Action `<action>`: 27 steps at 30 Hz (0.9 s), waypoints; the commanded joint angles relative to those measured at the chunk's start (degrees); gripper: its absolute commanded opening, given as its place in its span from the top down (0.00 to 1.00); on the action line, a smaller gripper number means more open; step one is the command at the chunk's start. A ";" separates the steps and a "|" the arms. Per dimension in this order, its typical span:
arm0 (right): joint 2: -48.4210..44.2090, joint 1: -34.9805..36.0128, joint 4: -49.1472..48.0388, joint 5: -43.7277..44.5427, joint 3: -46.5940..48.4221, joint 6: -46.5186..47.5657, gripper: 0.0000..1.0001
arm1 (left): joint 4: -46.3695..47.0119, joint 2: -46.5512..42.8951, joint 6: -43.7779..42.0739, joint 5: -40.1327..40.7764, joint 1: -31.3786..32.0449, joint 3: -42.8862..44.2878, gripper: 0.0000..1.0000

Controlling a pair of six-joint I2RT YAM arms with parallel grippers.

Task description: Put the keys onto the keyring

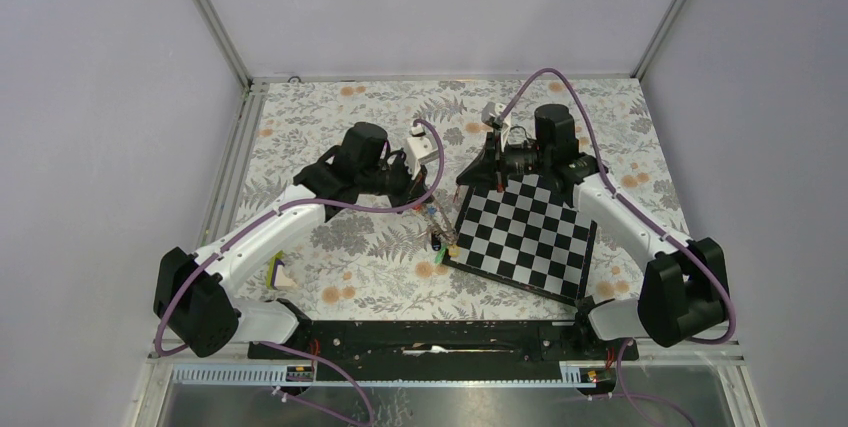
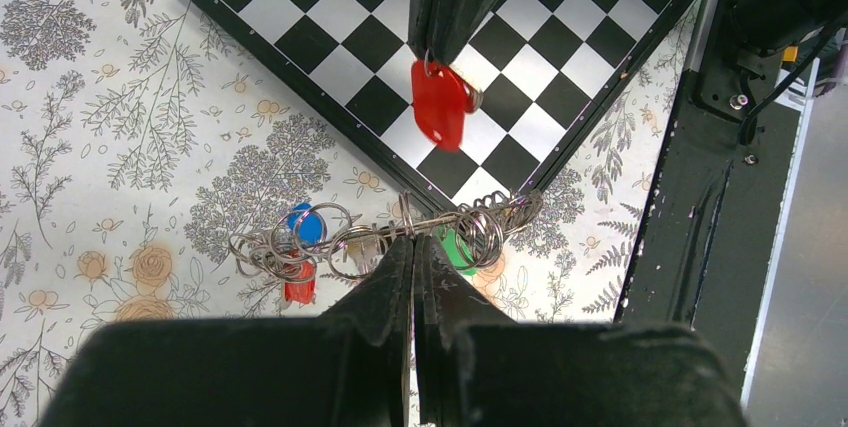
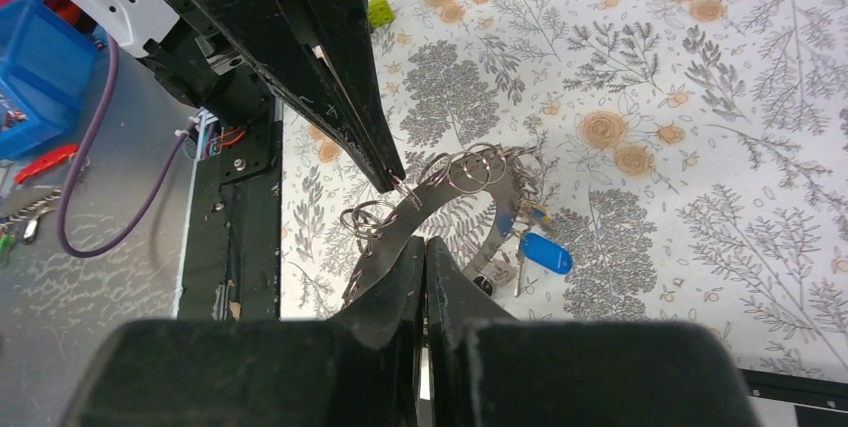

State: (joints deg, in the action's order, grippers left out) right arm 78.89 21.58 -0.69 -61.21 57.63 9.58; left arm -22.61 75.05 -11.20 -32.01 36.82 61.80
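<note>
In the left wrist view my left gripper (image 2: 413, 239) is shut on the thin wire of the keyring (image 2: 460, 215), seen edge-on and strung with several small split rings. Blue (image 2: 305, 225), red (image 2: 299, 285) and green (image 2: 458, 250) key tags hang from it above the floral cloth. Above the keyring my right gripper (image 2: 440, 55) is shut on the small ring of a red-tagged key (image 2: 440, 102), which dangles over the chessboard (image 2: 340, 7). In the right wrist view the keyring (image 3: 440, 192) curves as a dark band just past my right gripper (image 3: 425, 242). There the left gripper (image 3: 392, 185) pinches it, and the red key is hidden.
The chessboard (image 1: 530, 232) lies tilted at centre right on the floral cloth. A black base rail (image 2: 720, 197) runs along the near edge. A small yellow-green block (image 3: 381, 11) sits on the cloth, and a blue bin (image 3: 40, 57) stands off the table.
</note>
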 commanded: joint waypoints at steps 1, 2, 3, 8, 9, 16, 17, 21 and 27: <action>0.42 0.33 -11.27 -2.89 -2.25 -8.72 1.00 | 5.66 -1.92 1.56 -2.50 0.09 2.15 1.00; 0.59 0.37 -12.64 -3.06 -2.74 -10.09 1.00 | 5.81 -1.92 1.68 -2.55 0.09 2.05 1.00; 0.78 0.47 -14.14 -3.26 -3.16 -11.70 1.00 | 6.05 -1.92 1.83 -2.61 0.11 2.02 1.00; 1.59 0.91 -17.60 -3.81 -4.30 -14.86 1.00 | 7.55 -2.18 2.73 -3.09 0.10 1.04 1.00; 1.67 1.01 -18.19 -3.90 -4.43 -15.33 1.00 | 7.73 -2.26 2.88 -3.23 0.10 0.96 1.00; 3.22 1.72 -21.29 -5.62 -5.06 -18.42 1.00 | 8.14 -1.93 3.55 -3.46 0.10 0.77 1.00; 3.56 1.93 -21.32 -5.85 -5.02 -18.42 1.00 | 8.15 -1.92 3.55 -3.27 0.10 0.78 1.00; 4.28 2.43 -21.32 -6.21 -4.83 -18.38 1.00 | 8.11 -1.82 3.56 -2.93 0.10 0.68 1.00; 4.55 2.49 -21.32 -5.81 -4.68 -18.62 1.00 | 8.15 -1.81 3.65 -3.32 0.10 0.52 1.00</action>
State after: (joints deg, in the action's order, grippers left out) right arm 83.31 23.55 -18.83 -65.65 52.62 -8.25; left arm -19.51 75.05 -8.27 -33.23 36.82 61.78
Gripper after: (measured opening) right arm 0.046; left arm 0.010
